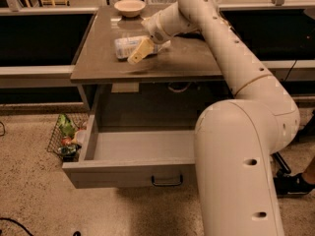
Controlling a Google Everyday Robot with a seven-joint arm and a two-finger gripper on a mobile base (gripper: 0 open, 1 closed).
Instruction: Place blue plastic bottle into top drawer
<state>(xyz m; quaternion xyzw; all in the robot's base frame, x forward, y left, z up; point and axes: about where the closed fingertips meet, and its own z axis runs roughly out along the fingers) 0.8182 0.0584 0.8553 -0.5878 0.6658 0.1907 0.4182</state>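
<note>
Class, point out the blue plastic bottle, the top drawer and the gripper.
blue plastic bottle (123, 47): camera view, on its pale label.
top drawer (113, 173): camera view, on its grey front panel.
gripper (139, 51): camera view, on its tan end at the bottle.

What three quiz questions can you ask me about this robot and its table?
1. True or false: the top drawer stands pulled open.
2. Where is the gripper? A: inside the drawer. B: at the blue plastic bottle lying on the table. C: down on the floor.
3. What stands at the table's far edge?
Key: 1 true; 2 B; 3 the bowl.
</note>
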